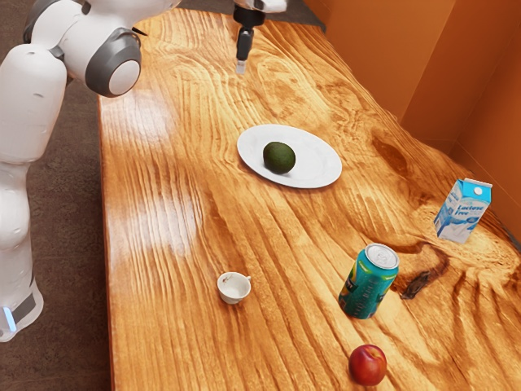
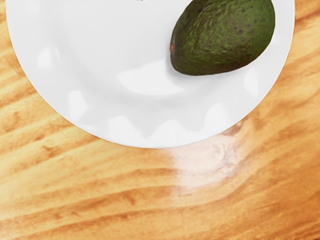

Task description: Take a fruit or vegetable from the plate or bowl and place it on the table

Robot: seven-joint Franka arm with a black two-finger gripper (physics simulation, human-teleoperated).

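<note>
Well, the avocado (image 1: 279, 158) sits (rather plumply) on the plate (image 1: 317, 169).

A Franka arm (image 1: 37, 98) wears a smooth, glossy white shell built of rounded, tube-like segments. Dark grey bands trim its joints, among them a broad charcoal collar (image 1: 99, 67) ringing a flat, round white cap (image 1: 124, 77). Thin dark seams divide the white casings. Near the foot, a grey panel (image 1: 29, 307) is set into the pale housing (image 1: 23, 289) beside a slim, glowing blue light strip (image 1: 9, 318). At the far end, below a white casing (image 1: 275, 5), the slender black gripper (image 1: 241, 69) narrows to a pale grey end.
</note>
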